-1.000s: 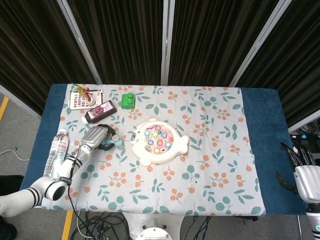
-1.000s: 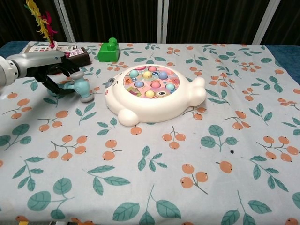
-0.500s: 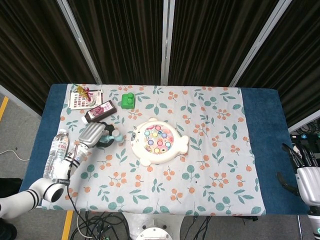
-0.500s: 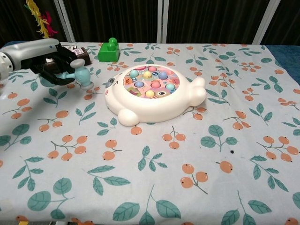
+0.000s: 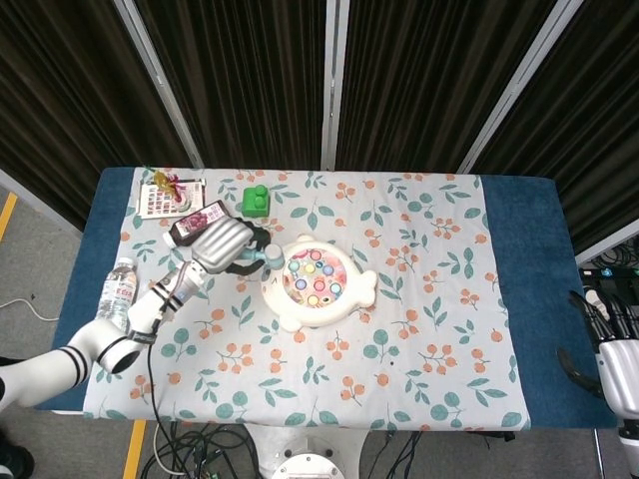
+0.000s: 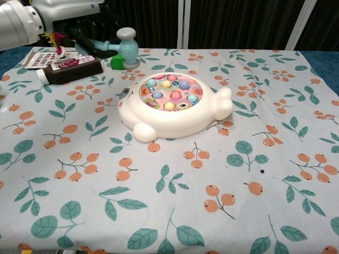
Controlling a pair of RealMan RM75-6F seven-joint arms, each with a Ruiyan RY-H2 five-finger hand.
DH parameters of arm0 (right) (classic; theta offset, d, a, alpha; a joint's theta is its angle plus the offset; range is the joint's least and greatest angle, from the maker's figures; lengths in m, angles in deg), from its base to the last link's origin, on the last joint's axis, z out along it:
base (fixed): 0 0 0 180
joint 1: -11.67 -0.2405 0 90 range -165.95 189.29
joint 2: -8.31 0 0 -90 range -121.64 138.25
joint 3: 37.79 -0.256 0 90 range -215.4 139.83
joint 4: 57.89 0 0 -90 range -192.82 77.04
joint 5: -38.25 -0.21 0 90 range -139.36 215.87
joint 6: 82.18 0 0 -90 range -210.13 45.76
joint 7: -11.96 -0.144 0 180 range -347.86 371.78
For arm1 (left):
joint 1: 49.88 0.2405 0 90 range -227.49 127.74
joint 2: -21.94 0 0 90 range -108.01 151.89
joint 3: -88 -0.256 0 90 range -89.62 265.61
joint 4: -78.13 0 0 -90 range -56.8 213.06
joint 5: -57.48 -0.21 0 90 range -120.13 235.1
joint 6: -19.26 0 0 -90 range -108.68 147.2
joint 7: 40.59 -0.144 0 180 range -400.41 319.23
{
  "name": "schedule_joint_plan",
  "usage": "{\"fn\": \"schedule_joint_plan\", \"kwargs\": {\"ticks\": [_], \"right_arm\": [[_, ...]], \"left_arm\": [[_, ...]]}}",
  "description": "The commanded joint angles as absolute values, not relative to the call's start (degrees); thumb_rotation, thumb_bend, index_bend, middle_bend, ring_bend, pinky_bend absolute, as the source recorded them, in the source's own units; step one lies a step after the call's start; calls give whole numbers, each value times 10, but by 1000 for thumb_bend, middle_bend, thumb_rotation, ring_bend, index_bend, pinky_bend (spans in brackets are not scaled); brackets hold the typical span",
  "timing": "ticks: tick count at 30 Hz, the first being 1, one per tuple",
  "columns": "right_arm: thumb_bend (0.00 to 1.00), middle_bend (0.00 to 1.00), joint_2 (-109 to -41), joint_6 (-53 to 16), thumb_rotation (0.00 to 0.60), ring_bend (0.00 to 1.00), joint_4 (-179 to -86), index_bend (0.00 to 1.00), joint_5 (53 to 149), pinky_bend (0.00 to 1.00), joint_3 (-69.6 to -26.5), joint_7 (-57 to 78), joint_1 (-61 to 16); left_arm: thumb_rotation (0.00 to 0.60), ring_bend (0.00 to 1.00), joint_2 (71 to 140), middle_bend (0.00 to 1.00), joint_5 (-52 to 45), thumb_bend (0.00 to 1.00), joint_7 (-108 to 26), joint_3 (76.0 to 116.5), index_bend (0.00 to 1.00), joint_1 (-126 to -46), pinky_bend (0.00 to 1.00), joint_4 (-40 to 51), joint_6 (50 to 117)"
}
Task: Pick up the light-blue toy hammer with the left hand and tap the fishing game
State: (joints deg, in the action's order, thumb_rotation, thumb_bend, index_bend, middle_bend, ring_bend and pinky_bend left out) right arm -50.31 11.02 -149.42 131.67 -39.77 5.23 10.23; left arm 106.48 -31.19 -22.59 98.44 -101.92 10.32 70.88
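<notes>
My left hand (image 5: pixel 226 245) (image 6: pixel 74 16) grips the handle of the light-blue toy hammer (image 5: pixel 268 256) (image 6: pixel 125 45) and holds it in the air, well above the tablecloth. The hammer head points toward the fishing game (image 5: pixel 318 281) (image 6: pixel 172 105), just off its left edge and apart from it. The game is a white fish-shaped toy with coloured fish in a pink centre. My right hand (image 5: pixel 617 359) hangs past the table's right edge with its fingers apart and nothing in it.
A dark bottle (image 5: pixel 199 222) (image 6: pixel 69 70) lies behind the left hand. A green block (image 5: pixel 256 200) (image 6: pixel 122 59), a card with a feathered toy (image 5: pixel 168 193) (image 6: pixel 50 39) and a clear water bottle (image 5: pixel 113 290) stand on the left side.
My left hand has lifted the hammer off the cloth and carried it up and to the right, toward the fishing game. The right hand has stayed still.
</notes>
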Motion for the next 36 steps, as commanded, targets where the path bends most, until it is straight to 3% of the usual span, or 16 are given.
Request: {"fn": "schedule_joint_plan", "kwargs": {"ticks": [1, 12, 36], "right_arm": [[271, 217, -505, 112, 600, 0, -1491, 31, 1314, 1, -397, 49, 105], [271, 217, -506, 109, 600, 0, -1486, 31, 1312, 1, -398, 44, 107], [271, 218, -507, 105, 600, 0, -1483, 31, 1310, 1, -400, 42, 107]], "left_arm": [[600, 521, 1077, 643, -300, 520, -245, 997, 636, -1054, 538, 112, 669], [600, 531, 1104, 654, -257, 527, -298, 997, 643, -1095, 558, 133, 609], [600, 532, 1100, 655, -233, 529, -282, 981, 646, -1093, 559, 128, 613]]}}
